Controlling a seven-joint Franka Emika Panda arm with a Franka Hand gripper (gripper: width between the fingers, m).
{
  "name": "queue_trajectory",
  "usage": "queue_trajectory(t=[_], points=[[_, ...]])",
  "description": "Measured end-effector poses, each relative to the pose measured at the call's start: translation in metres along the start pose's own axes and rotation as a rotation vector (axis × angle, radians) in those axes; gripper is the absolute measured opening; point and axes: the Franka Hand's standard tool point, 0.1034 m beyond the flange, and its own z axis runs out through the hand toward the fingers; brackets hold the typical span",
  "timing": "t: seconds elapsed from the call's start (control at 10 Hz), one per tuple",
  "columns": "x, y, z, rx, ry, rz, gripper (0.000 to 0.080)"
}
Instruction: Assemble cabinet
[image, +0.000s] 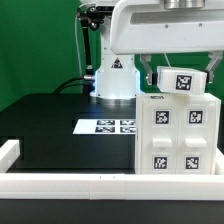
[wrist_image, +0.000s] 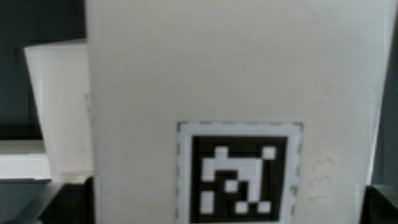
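The cabinet (image: 180, 135) is a large white boxy unit with several tagged faces, standing at the exterior view's right on the black table. A small white block (image: 183, 82) with a black-and-white tag sits on top of it. My gripper (image: 181, 78) is straight above, with a finger on each side of the block, shut on it. In the wrist view the block (wrist_image: 214, 90) fills most of the frame, and its tag is near my gripper (wrist_image: 222, 208). The dark fingertips (wrist_image: 64, 205) show only at the block's edges.
The marker board (image: 110, 126) lies flat on the black table (image: 50, 125) to the left of the cabinet in the exterior view. A low white rim (image: 60, 185) runs along the table's front and left edges. The arm's base (image: 113, 78) stands at the back.
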Motion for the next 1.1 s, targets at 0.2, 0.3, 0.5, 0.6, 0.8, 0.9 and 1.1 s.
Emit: queue_trajectory(t=[0.2,0.3,0.5,0.6,0.8,0.9,1.1], points=[[0.000,0.000,0.000,0.000,-0.001,0.000,0.0648],[0.000,0.000,0.001,0.000,-0.001,0.000,0.0649],[0.000,0.000,0.001,0.000,-0.001,0.000,0.0649],[0.000,0.000,0.001,0.000,-0.001,0.000,0.0649],[-0.012,-0.003,-0.001,0.001,-0.005,-0.006,0.0649],[-0.015,-0.003,0.001,0.001,0.001,-0.016,0.0649],[-0.015,0.000,0.003,0.000,0.008,-0.017,0.0649]])
